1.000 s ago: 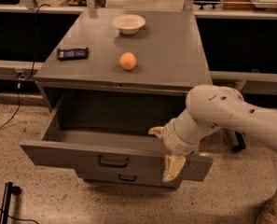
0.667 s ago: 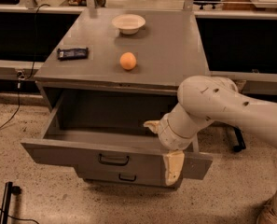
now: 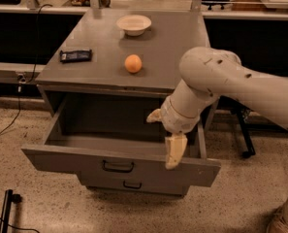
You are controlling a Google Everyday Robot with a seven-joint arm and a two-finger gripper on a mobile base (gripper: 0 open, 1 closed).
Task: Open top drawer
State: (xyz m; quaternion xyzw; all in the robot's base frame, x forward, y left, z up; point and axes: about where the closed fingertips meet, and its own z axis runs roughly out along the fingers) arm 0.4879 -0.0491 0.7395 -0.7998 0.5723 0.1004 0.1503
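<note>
Top drawer drawn out; the opening step is judged all but done.

In the camera view, the top drawer [image 3: 61, 158] is seen pulled well out of the cabinet [image 3: 172, 47], its box exposed. The gripper [image 3: 167, 138] is held over the front panel's rim, right of the handle [image 3: 118, 167], its 2 fingers spread and nothing grasped. A clear lift away is judged to be called for next.

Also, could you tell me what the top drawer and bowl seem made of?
The top drawer looks like painted sheet metal: matte grey, thin flat walls. The bowl may be ceramic or plastic: smooth, off-white. The hand hangs over the drawer's front edge.
</note>
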